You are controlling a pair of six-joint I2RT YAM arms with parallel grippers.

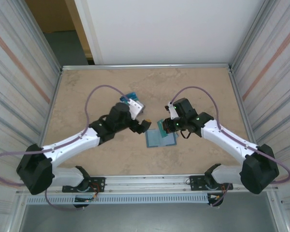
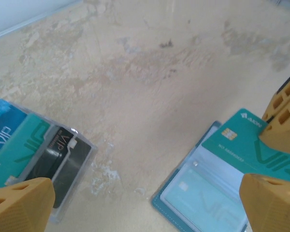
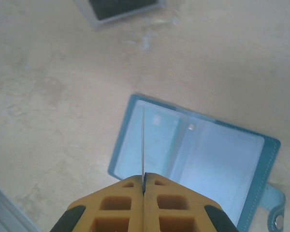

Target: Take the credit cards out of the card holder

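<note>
The teal-blue card holder (image 1: 160,139) lies open on the table between both arms. My right gripper (image 3: 144,186) is shut on a teal-green credit card (image 3: 143,140), seen edge-on and lifted above the holder (image 3: 217,164). In the left wrist view that card (image 2: 241,145) hangs flat over the holder (image 2: 183,203), pinched by the right gripper's orange fingers (image 2: 282,130). Another pale card (image 3: 159,137) sits in the holder's left pocket. My left gripper (image 2: 147,212) is open, hovering just left of the holder, over bare table.
A clear case (image 2: 63,164) with blue, teal and black cards lies to the left of the holder, at the back left (image 1: 132,101) in the top view. Corrugated walls (image 1: 24,72) close in both sides of the table.
</note>
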